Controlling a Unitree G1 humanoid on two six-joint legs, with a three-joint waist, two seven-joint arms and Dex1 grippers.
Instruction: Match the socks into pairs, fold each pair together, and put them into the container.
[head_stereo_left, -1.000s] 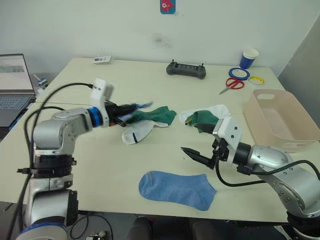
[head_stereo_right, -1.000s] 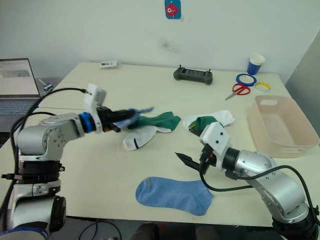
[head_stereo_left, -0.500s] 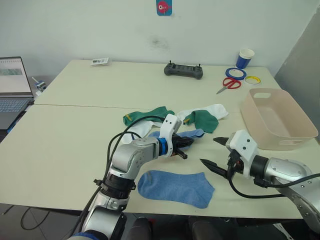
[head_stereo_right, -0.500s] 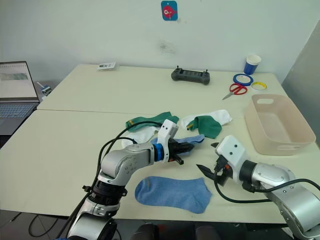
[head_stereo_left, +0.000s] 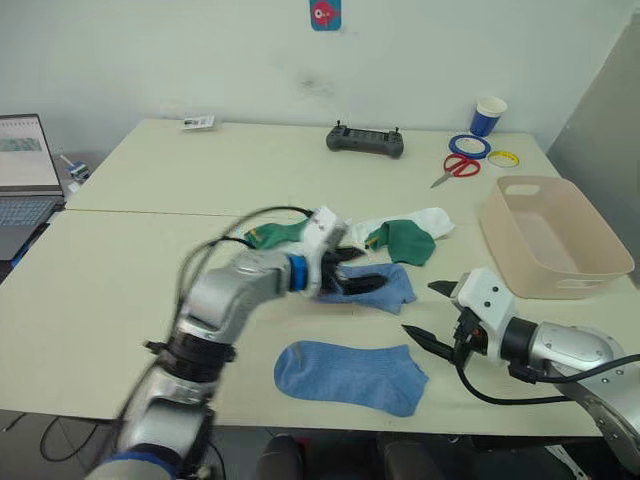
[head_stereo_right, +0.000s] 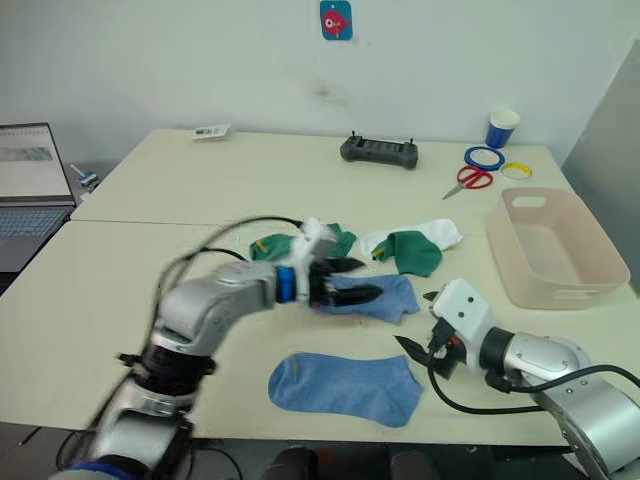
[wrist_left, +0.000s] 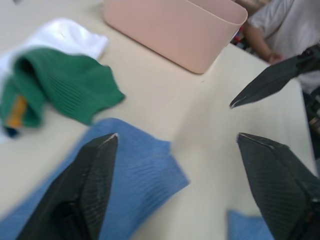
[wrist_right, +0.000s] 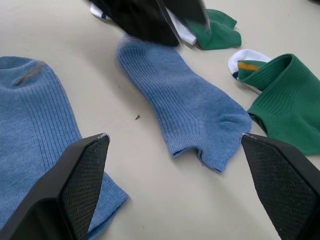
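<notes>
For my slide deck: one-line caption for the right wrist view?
Open right gripper faces two light blue socks lying flat, green sock beside.

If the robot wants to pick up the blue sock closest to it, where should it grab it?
Probably at the open cuff end of the near blue sock, on the robot's right side. That sock lies flat with bare table around it, and the open right gripper hovers just beyond that end. Coming from above, it could pinch the cuff edge, which offers a fold of fabric to catch.
</notes>
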